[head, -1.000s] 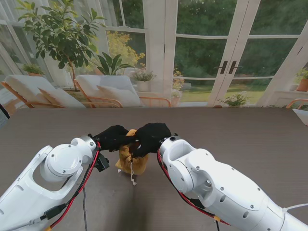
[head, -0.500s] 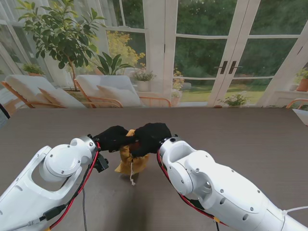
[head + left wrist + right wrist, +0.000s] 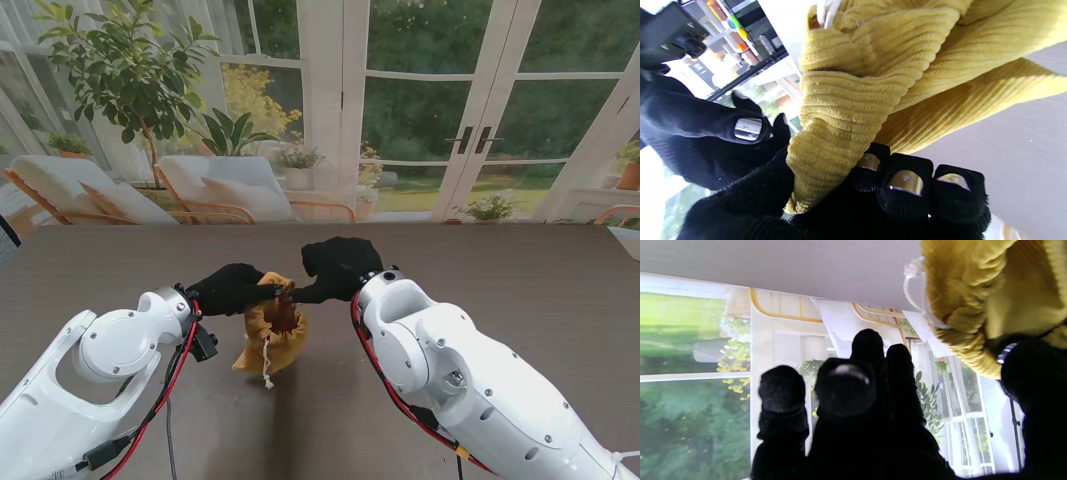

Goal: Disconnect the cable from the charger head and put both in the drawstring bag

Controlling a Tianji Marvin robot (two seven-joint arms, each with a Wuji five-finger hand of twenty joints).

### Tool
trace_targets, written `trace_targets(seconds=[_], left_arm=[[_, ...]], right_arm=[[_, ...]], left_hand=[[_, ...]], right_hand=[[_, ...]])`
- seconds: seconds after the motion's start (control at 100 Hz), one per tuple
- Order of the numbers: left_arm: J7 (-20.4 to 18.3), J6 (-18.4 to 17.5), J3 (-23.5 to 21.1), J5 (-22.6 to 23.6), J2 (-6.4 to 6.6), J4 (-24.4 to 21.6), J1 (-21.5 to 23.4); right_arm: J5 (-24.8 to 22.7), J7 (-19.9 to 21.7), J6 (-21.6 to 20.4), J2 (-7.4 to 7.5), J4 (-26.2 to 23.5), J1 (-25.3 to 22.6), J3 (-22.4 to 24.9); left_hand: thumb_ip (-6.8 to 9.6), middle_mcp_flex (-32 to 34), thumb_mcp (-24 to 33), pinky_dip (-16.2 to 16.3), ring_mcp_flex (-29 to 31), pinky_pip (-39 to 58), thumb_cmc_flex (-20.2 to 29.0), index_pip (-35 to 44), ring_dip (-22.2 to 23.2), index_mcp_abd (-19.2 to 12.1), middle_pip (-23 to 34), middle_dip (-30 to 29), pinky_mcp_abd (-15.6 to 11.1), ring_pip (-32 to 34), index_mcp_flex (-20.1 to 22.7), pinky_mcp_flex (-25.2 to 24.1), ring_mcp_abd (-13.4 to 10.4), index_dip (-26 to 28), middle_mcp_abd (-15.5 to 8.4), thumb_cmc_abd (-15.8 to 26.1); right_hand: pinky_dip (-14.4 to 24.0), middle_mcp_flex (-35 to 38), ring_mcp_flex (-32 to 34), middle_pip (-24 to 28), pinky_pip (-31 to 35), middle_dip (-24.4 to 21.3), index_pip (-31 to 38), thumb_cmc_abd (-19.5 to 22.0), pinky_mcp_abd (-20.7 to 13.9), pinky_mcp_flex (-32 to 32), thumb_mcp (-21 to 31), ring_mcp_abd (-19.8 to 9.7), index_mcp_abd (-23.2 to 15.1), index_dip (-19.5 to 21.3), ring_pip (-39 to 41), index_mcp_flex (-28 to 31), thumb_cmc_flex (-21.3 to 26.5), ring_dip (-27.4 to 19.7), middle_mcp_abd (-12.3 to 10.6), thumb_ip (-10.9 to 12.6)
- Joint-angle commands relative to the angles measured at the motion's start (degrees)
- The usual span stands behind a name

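Note:
The mustard-yellow corduroy drawstring bag (image 3: 272, 338) hangs over the table in front of me, its mouth open and dark inside. My left hand (image 3: 235, 288) is shut on the bag's rim; up close the fabric (image 3: 846, 110) is pinched between its fingers (image 3: 905, 186). My right hand (image 3: 335, 268) hovers just right of the bag mouth, fingers spread and empty, one fingertip close to the rim. The bag (image 3: 977, 303) lies off to one side of the right hand's fingers (image 3: 845, 390). A white drawstring (image 3: 266, 362) dangles from the bag. Neither the charger head nor the cable shows in any view.
The brown table (image 3: 520, 280) stretches wide to the right and to the far edge. Glass doors, plants and lounge chairs lie beyond it. A white object's corner (image 3: 628, 238) sits at the table's far right edge.
My right hand has come off the bag and moved right and farther from me. The bag mouth now gapes open, and the bag has sagged slightly nearer to me in the left hand.

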Motion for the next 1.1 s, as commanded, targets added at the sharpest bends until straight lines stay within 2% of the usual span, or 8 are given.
trace_targets(seconds=[0.0,0.02,0.14,0.18,0.36,0.59,0.83,1.09], left_arm=[[-1.77,-0.44,-0.77,-1.16,0.15,-0.21,0.22],[-1.91,-1.16,-0.96,-1.37,0.19,-0.10,0.28],[-3.19,-4.53,-1.82,-3.77,0.40,0.56,0.32],[-3.79,-5.20,-2.00,-4.44,0.51,0.66,0.27],[-4.60,-7.62,-2.23,-4.18,0.79,0.99,0.04],[-5.77,-7.92,-2.01,-5.01,1.00,1.38,-0.28],[-6.82,-8.24,-2.41,-5.58,1.22,1.22,-0.07],[-7.07,-8.07,-2.94,-5.67,1.29,0.59,0.58]], right_arm=[[0.47,-0.24,0.06,0.13,0.69,-0.59,0.74],[0.66,-0.81,0.14,0.05,0.95,-0.77,1.00],[2.01,-3.68,0.45,-0.38,2.73,-1.61,2.29],[2.39,-3.96,0.34,-0.41,3.22,-1.75,2.65],[6.32,-6.62,-1.03,-0.83,4.62,-3.89,4.87],[6.80,-11.94,-4.07,-1.52,6.21,-6.14,5.29],[6.19,-14.75,-3.50,-2.05,8.08,-6.25,2.49],[6.72,-17.65,-3.17,-2.65,8.84,-7.17,0.99]], left_hand=[[-1.60,-1.81,3.51,4.38,-3.12,-2.28,-2.45,2.42,1.97,3.20,-0.24,1.83,-0.81,-0.51,0.70,-3.94,1.17,1.18,1.02,-0.71],[-1.67,-2.20,3.77,6.01,-3.70,-3.35,-2.66,2.32,2.59,3.10,-0.48,2.09,-0.96,-0.89,0.54,-4.93,1.40,1.27,1.16,-0.71],[-1.79,-3.91,4.38,8.03,-6.86,-6.00,-2.93,2.20,3.32,2.87,-1.28,2.32,-1.70,-2.21,0.18,-9.77,2.59,1.52,2.01,-0.97],[-2.32,-4.51,4.66,10.79,-7.71,-7.59,-2.94,2.11,4.48,2.85,-1.82,2.62,-1.88,-3.08,0.10,-10.66,2.95,1.83,2.28,-1.20],[-2.71,-4.87,4.88,11.31,-8.15,-8.05,-3.47,2.20,4.64,2.12,-2.14,2.59,-2.47,-3.51,-0.21,-11.08,2.81,2.11,1.93,-1.06],[-2.97,-5.18,4.67,11.52,-8.48,-8.41,-3.01,1.98,4.71,2.31,-2.48,2.52,-2.66,-3.93,-0.37,-11.49,2.87,2.24,2.09,-1.39],[-3.11,-5.25,4.04,11.74,-8.54,-8.53,-2.49,1.51,4.83,2.32,-2.63,2.47,-2.65,-4.12,-0.53,-11.49,2.93,2.16,2.15,-1.37],[-2.92,-5.29,3.53,11.93,-8.56,-8.47,-2.05,1.16,4.88,2.43,-2.76,2.40,-2.55,-4.22,-0.59,-11.44,3.02,2.13,2.29,-1.29]], right_hand=[[1.06,-2.21,0.92,-1.35,-2.66,-1.48,-2.13,2.11,3.05,20.18,3.46,2.54,-1.40,-1.05,-4.00,-2.07,-0.43,-1.83,2.34,1.55],[1.34,-2.43,0.87,-1.75,-3.24,-1.77,-2.67,2.28,3.49,19.65,4.34,3.13,-1.58,-1.15,-5.14,-2.10,-0.16,-2.11,2.52,1.47],[2.22,-4.48,0.50,-4.61,-6.96,-3.85,-5.86,3.19,5.48,15.98,10.09,6.28,-2.27,-1.99,-14.11,-2.81,3.23,-4.12,3.83,1.06],[2.30,-5.33,0.41,-5.45,-7.64,-4.46,-6.76,3.19,5.44,15.33,11.49,6.48,-2.30,-2.29,-16.26,-3.32,3.80,-4.40,3.97,0.93],[3.03,-9.23,-1.66,-7.55,-10.33,-6.48,-8.88,-0.14,6.32,11.23,13.70,8.31,-2.51,-3.02,-22.46,-4.68,4.39,-3.90,5.32,0.55],[3.48,-8.54,-1.61,-6.96,-11.18,-6.90,-8.99,-7.30,6.33,10.37,15.85,7.42,-4.56,-3.22,-23.15,-1.17,5.54,-3.27,5.12,0.16],[3.46,-9.39,-1.51,-6.68,-11.42,-7.09,-10.07,-11.62,5.66,10.43,18.07,6.76,-2.42,-3.96,-23.68,-1.35,7.49,-3.13,5.08,-0.50],[3.46,-11.13,-2.13,-6.40,-11.69,-7.26,-11.44,-16.35,5.60,10.00,15.49,6.50,0.19,-5.30,-24.01,-4.23,5.47,-3.00,5.07,-2.25]])
